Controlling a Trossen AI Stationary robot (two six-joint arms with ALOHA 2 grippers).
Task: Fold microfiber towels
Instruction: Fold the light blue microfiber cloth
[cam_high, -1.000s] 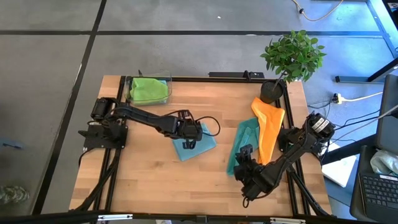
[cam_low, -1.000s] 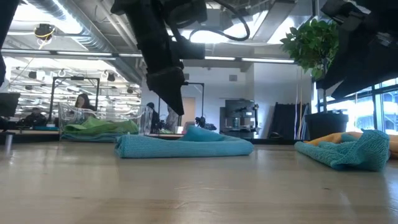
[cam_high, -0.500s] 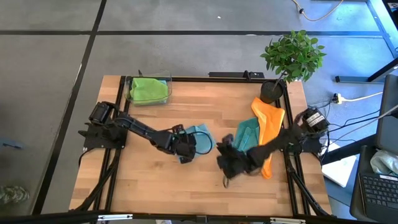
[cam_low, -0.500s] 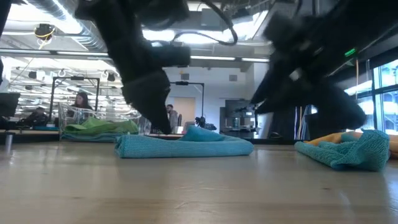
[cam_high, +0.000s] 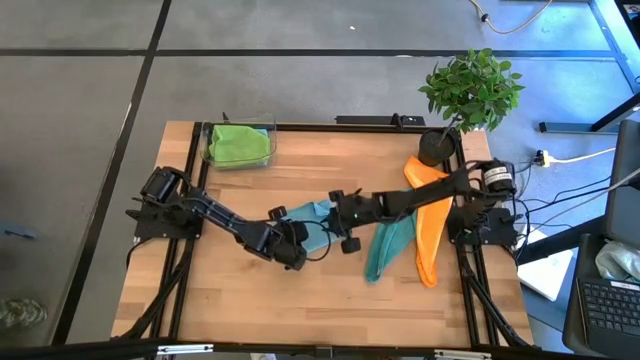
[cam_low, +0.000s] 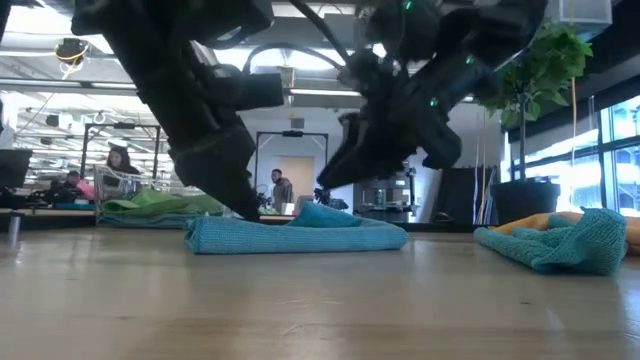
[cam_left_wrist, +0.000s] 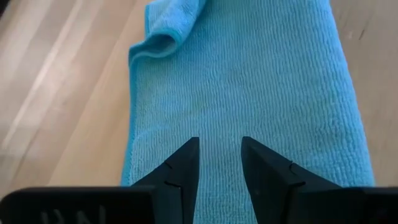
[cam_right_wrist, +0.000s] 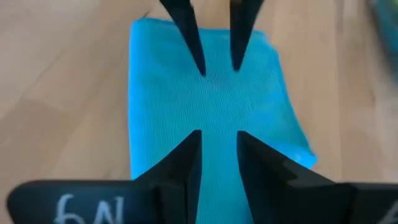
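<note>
A light blue microfiber towel lies folded flat at the table's middle, with one corner curled up. My left gripper stands open at its near left end, slanting down from the near left. My right gripper reaches in from the right, open, and hangs above the towel without touching it. The two grippers face each other across the towel. A teal towel and an orange towel lie crumpled at the right. A lime green towel rests in a clear bin. My left gripper has its fingertips low over the towel's top face, slanting down; I cannot tell whether they touch the cloth. Nothing is between the fingers.
A potted plant stands at the far right corner, beside the orange towel's far end. The clear bin stands at the far left. Bare wood lies along the near edge. People show in the room beyond the table.
My right gripper has swung from the near right corner toward the table's middle, passing over the teal towel and turning until it faces the light blue towel. My left gripper has gone down and toward the near edge, off the towel's middle. No towel has moved.
</note>
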